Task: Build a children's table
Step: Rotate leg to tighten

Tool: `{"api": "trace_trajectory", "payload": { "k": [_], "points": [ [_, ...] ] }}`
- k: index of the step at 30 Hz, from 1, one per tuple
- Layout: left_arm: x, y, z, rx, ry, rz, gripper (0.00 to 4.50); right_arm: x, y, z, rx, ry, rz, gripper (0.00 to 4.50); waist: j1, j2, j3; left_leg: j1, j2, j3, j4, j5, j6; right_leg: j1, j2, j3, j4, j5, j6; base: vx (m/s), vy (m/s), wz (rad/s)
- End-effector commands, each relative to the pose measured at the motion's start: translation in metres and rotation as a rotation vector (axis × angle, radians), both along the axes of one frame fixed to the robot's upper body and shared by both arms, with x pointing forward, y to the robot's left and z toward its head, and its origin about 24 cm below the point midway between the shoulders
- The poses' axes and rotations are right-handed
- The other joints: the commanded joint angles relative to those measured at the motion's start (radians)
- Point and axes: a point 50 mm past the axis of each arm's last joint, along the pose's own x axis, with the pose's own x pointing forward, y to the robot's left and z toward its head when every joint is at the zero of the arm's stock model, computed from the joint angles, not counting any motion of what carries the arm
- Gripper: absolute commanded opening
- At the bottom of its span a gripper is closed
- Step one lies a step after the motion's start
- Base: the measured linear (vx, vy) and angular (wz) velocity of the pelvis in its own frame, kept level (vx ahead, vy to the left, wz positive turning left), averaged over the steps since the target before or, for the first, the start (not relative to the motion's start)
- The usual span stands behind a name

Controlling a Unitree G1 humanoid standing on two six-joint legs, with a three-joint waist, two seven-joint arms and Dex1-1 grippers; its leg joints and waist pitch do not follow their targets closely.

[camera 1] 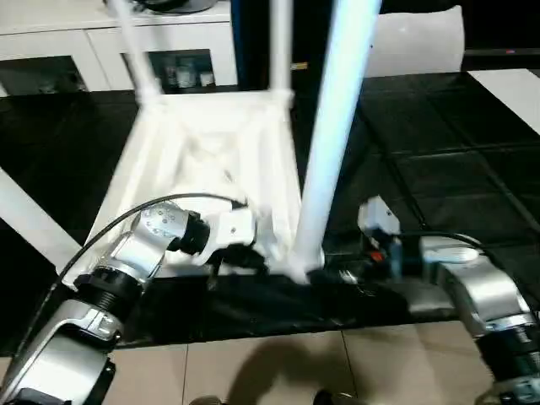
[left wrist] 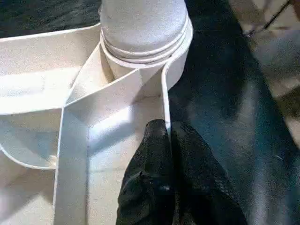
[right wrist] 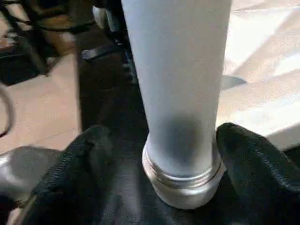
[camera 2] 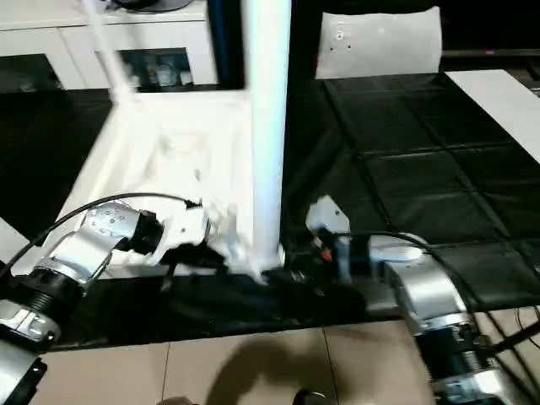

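The children's table top [camera 1: 202, 160] lies upside down on the black work surface, ribbed side up. A long white leg [camera 1: 333, 126] stands upright in its near right corner socket [left wrist: 180, 56]. Two more legs [camera 1: 135, 51] [camera 1: 281, 42] rise from the far corners. My left gripper [left wrist: 166, 136] is shut on the thin rim wall of the top, just beside that socket. My right gripper [right wrist: 180, 159] is open around the base of the near leg, with one finger [right wrist: 89, 159] on each side and a gap showing on one side.
A white cabinet [camera 1: 51, 42] runs along the back. A white panel [camera 1: 418, 42] stands at the back right, another flat white piece [camera 1: 510, 84] lies at the right, and a fourth white leg rises from the table top's near left corner. Tiled floor [camera 1: 278, 371] lies below the surface's near edge.
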Motion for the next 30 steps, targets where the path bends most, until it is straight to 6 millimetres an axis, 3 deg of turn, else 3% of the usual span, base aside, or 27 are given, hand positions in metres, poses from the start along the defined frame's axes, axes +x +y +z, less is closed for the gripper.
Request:
{"api": "trace_trajectory", "payload": {
  "k": [1,11,21,25,26,28,30],
  "points": [
    [-0.006,-0.008,0.002,0.034,0.001,-0.136,0.0,-0.003,0.003,0.002,0.008,0.028,0.078,3.53,-0.002,-0.019,-0.071,-0.011,0.005,0.018,-0.06,-0.064,0.122,0.079,-0.048,0.06,-0.052,-0.303,-0.131,0.0,0.0,0.0],
    [-0.006,-0.004,0.001,0.057,-0.005,-0.154,0.0,-0.009,0.007,-0.001,0.019,0.071,0.143,2.67,0.005,-0.022,-0.076,-0.011,0.003,0.018,-0.06,-0.055,0.101,0.081,-0.049,0.058,-0.052,-0.332,-0.107,0.0,0.0,0.0],
    [-0.006,-0.003,-0.002,0.051,-0.007,-0.122,0.0,-0.015,0.016,-0.004,0.068,0.089,0.135,1.83,0.012,-0.024,-0.081,-0.011,0.003,0.019,-0.057,-0.031,0.101,0.081,-0.049,0.059,-0.048,-0.313,-0.106,0.0,0.0,0.0],
    [-0.007,-0.003,-0.003,0.048,-0.004,-0.115,0.0,-0.01,0.018,-0.007,0.038,0.012,0.05,1.83,0.01,-0.025,-0.081,-0.011,-0.001,0.02,-0.059,-0.044,0.087,0.081,-0.048,0.057,-0.052,-0.346,-0.087,0.0,0.0,0.0],
    [-0.007,-0.003,-0.004,0.048,-0.006,-0.112,0.0,-0.008,0.018,-0.006,0.058,0.023,0.034,1.83,0.009,-0.02,-0.079,-0.011,-0.001,0.019,-0.059,-0.051,0.085,0.081,-0.048,0.057,-0.054,-0.357,-0.083,0.0,0.0,0.0],
    [-0.007,-0.002,-0.004,0.048,-0.008,-0.11,0.0,-0.007,0.018,-0.005,0.073,0.023,0.026,2.1,0.004,-0.024,-0.077,-0.01,-0.006,0.021,-0.059,-0.086,0.077,0.081,-0.046,0.053,-0.065,-0.414,-0.062,0.0,0.0,0.0],
    [-0.006,-0.003,-0.004,0.047,-0.017,-0.102,0.0,-0.004,0.019,-0.001,0.102,0.009,0.007,2.22,0.001,-0.022,-0.076,-0.01,-0.007,0.021,-0.059,-0.096,0.074,0.08,-0.045,0.051,-0.069,-0.44,-0.05,0.0,0.0,0.0]
  ]
}}
